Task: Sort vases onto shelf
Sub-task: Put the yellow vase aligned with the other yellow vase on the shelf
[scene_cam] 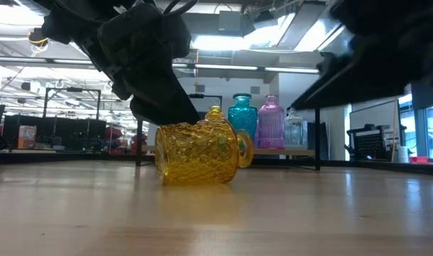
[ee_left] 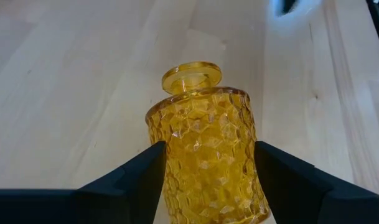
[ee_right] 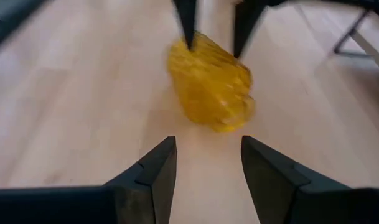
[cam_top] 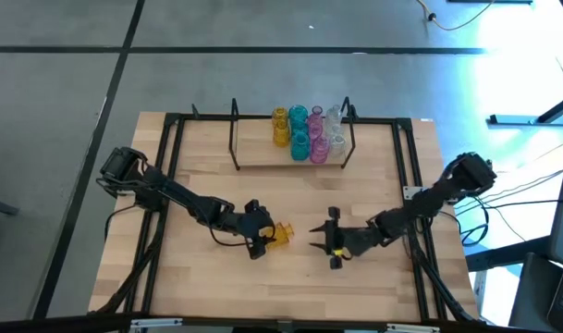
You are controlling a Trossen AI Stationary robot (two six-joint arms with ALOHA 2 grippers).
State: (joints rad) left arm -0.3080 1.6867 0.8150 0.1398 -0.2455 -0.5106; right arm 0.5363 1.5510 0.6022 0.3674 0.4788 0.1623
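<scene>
The light wooden table (cam_top: pixel 290 277) with black rails stands on a grey floor, and in the low view a large hall with ceiling lights shows behind it. A yellow vase (cam_top: pixel 281 235) with a honeycomb pattern lies on its side on the table, near the front middle, with its narrow neck turned toward the right arm. The left gripper (cam_top: pixel 263 237) is around the vase body; its two dark fingers (ee_left: pixel 134 177) stand wide, one at each side of the glass (they appear to touch it, but I cannot tell how firmly). The right gripper (cam_top: pixel 331 239) is a little apart above the table, pointed at the vase, its fingers (ee_right: pixel 153 171) partly open and holding nothing. At the back of the table stands the shelf (cam_top: pixel 263 166), and on its right part are the other vases (cam_top: pixel 309 134), upright and close together: yellow, teal, pink and clear.
</scene>
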